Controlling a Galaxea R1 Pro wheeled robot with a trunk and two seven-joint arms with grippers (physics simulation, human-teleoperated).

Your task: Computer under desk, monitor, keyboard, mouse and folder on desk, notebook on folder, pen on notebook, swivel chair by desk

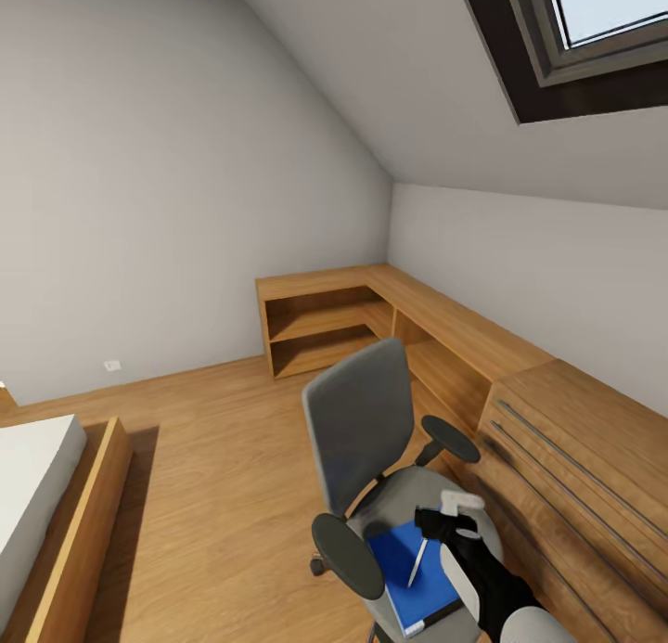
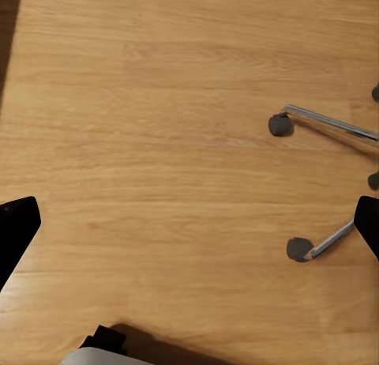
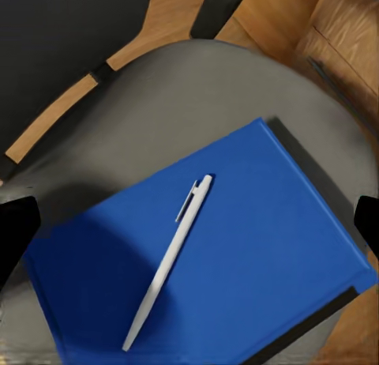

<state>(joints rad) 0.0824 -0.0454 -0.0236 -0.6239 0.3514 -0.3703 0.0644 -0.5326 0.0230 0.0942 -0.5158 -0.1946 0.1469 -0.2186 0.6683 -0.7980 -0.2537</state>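
Your right tool (image 1: 445,522) is hovering open directly above the pen (image 3: 169,258), which is lying diagonally on the folder (image 3: 260,246). Your left tool (image 2: 189,223), also open, is facing bare floor.

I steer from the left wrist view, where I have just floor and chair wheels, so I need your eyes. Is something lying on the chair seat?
Observer: Yes, a blue folder lies flat on the chair seat.
Operator: Is anything on top of it?
Observer: A white pen lies across the folder.
Operator: And where is the right gripper?
Observer: The right gripper hovers above the folder and pen with its fingers wide open, holding nothing.
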